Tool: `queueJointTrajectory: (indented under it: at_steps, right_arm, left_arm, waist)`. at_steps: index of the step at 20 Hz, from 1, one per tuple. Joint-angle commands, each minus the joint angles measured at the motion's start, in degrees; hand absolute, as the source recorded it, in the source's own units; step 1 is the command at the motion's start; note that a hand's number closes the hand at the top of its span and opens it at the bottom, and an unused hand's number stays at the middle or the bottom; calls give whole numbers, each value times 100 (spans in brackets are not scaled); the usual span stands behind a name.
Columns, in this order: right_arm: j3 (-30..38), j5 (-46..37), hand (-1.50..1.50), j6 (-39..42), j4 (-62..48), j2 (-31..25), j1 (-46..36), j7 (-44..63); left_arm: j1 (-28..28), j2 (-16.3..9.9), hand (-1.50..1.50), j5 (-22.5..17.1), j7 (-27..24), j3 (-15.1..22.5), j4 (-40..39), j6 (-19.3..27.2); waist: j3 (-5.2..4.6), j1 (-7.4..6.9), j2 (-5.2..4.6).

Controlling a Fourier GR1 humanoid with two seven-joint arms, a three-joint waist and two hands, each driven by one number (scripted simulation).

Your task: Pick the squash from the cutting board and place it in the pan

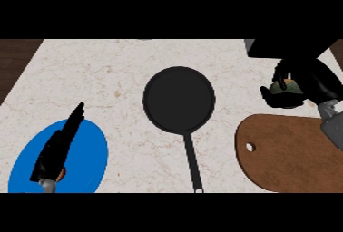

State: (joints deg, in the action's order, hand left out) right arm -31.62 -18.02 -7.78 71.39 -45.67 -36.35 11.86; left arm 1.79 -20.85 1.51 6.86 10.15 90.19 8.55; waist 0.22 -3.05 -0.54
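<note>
My right hand (305, 84) hangs above the counter just past the far edge of the brown cutting board (288, 156), with its fingers curled round the squash (289, 84); only a small tan and green patch of the squash shows between them. The black pan (178, 99) lies in the middle of the counter, to the left of that hand, with nothing in it and its long handle (192, 161) pointing toward me. My left hand (59, 147) rests open at the lower left, fingers straight, over a blue plate.
A blue plate (90, 154) lies at the lower left under my left hand, with a small orange thing (61, 172) showing beside the wrist. The board has a hole (250, 147) near its left edge. Dark wood (13, 59) borders the marble counter at the far left.
</note>
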Motion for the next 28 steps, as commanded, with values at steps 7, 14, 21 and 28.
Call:
queueJointTrajectory:
  at_steps: [7, 14, 21, 28]
  right_arm:
    - [443, -264, 150, -307, -1502, 1451, -1389, -1836]
    - [521, -243, 150, 126, -2459, 2852, -2256, -1482]
    - [645, -452, 150, -346, -4313, 4166, -2856, -1748]
    - [77, -696, 150, -248, -5177, 4553, -3095, -1734]
  left_arm:
    - [95, 87, 0, 92, 40, -38, 85, -30]
    - [203, 32, 0, 73, 67, -230, 178, -96]
    - [-146, 24, 0, 112, 326, -205, 231, -230]
    - [-404, 254, 0, 226, 156, -102, -160, -244]
  waist:
    - [-19, 94, 8]
    - [-22, 118, 21]
    - [-19, -64, -61]
    - [-25, -179, -104]
